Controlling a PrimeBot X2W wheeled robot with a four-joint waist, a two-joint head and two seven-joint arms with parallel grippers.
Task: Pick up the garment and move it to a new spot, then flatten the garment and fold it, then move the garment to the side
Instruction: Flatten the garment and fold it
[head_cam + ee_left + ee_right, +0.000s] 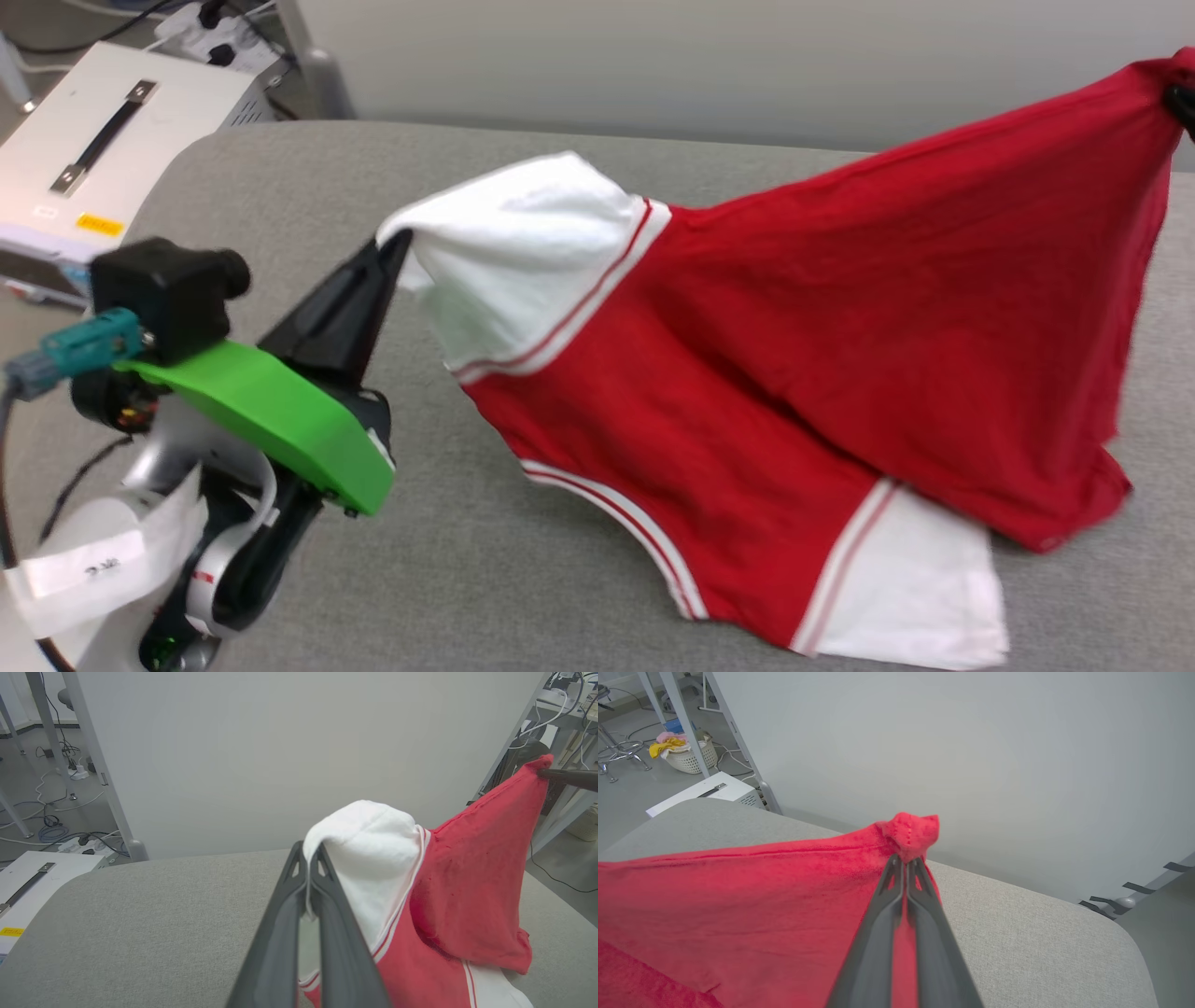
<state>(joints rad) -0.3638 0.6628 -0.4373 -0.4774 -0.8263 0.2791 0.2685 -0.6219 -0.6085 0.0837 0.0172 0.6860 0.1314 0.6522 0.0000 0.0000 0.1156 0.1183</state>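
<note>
A white box (112,131) with a black handle sits at the far left, beside the soft grey table (280,187). Next is the left gripper (400,245). Its two dark fingers are squeezed together on the edge of a white sleeve (523,243), holding it up. The garment (794,327), a red T-shirt, hangs between both grippers. Its low part, with the other white sleeve (915,588), lies on the table. At the far right, the right gripper (906,861) pinches a red corner up high.

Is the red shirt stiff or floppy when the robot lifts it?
Probably floppy: the shirt sags in folds between the left gripper and right gripper. Likely light, since two small pinches hold it up. Its lower sleeve lies limp on the grey surface.
</note>
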